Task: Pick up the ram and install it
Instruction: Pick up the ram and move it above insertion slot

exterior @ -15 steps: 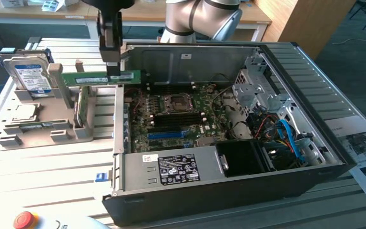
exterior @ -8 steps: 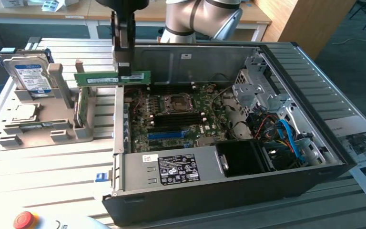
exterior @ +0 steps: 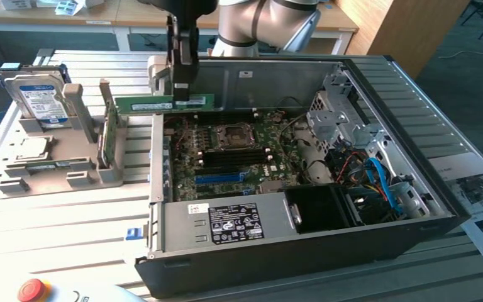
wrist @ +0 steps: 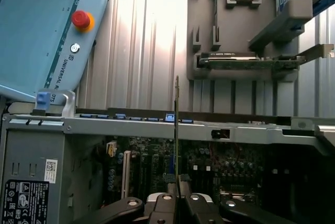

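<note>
An open case [exterior: 309,264] sits mid-worktop [exterior: 57,233], with its motherboard [exterior: 224,157] exposed. A labelled power supply [exterior: 224,223] and a black fan [exterior: 326,211] lie along its near wall, with blue cables [exterior: 380,179] beside them. Toward the worktop's edge at the exterior view's left, a grey holder [exterior: 57,179] carries an upright hard drive [exterior: 40,97], an upright green card [exterior: 105,119] and a flat CPU [exterior: 32,148]. A pendant's [wrist: 36,35] red button [exterior: 33,289] shows at the near edge. Papers [exterior: 480,195] lie at the right edge.
</note>
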